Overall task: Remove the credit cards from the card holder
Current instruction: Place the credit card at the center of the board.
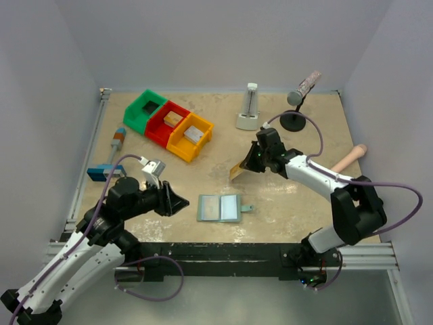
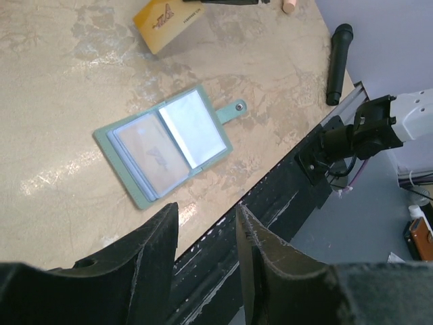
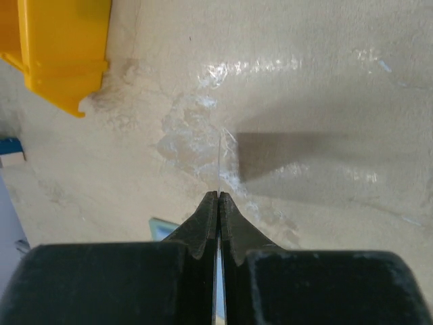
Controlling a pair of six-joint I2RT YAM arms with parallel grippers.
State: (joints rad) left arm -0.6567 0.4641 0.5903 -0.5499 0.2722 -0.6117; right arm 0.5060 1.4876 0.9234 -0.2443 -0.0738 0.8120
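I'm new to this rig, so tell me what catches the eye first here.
The right claw, shut on an orange-gold credit card, holds it at the middle of the table. Just nearer the arms, the teal card holder lies open and flat. The left claw hangs open to its left.

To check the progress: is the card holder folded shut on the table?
No, the card holder lies opened flat on the table, both inner panels facing up.

Plain pale walls [image 1: 203,40] close the table [image 1: 223,142] on three sides. Its top is beige and mottled, with soft glare. A black rail [image 1: 223,252] lines the near edge.
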